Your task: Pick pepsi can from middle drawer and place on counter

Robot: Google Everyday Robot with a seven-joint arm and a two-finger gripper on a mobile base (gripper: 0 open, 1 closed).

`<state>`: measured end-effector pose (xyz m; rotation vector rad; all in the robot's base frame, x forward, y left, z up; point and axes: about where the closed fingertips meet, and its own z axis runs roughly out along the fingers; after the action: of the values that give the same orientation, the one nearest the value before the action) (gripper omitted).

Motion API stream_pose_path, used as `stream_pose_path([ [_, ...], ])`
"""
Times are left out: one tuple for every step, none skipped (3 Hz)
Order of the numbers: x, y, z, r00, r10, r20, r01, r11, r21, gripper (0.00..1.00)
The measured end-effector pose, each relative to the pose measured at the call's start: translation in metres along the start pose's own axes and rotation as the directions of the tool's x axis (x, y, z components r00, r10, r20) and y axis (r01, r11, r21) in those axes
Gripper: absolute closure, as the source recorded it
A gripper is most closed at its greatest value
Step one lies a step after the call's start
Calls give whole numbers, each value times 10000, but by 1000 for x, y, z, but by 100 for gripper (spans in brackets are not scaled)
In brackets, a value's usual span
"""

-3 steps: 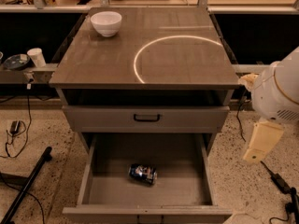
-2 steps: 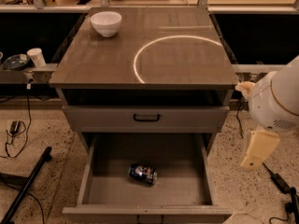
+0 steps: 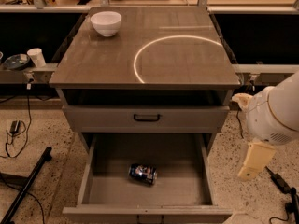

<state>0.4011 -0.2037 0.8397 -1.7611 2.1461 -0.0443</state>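
Observation:
The pepsi can [image 3: 143, 173] lies on its side on the floor of the pulled-out middle drawer [image 3: 100, 183], a little left of centre. Above the drawer is a shut grey drawer front with a black bar handle, and above that the glossy counter [image 3: 182, 66] with a bright curved light reflection. My gripper [image 3: 252, 164] hangs from the white arm at the right, outside the cabinet, past the drawer's right wall and well apart from the can. It holds nothing that I can see.
A white bowl [image 3: 106, 22] stands at the counter's back left. A white cup [image 3: 36, 57] and a dish sit on a low shelf to the left. Cables and a black pole [image 3: 25, 188] lie on the speckled floor on both sides.
My arm and gripper have sunk lower and drifted slightly left, toward the drawer's right side. The can and drawer have not moved.

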Motion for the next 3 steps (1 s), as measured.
stream_pose_path([
  [-1,8,14,9996,66,275,-58,9996,-273,0],
  [0,15,31,9996,145,245,-128,9976,-676,0],
  [0,16,29,9996,93,250,-78,9982,-600,0],
])
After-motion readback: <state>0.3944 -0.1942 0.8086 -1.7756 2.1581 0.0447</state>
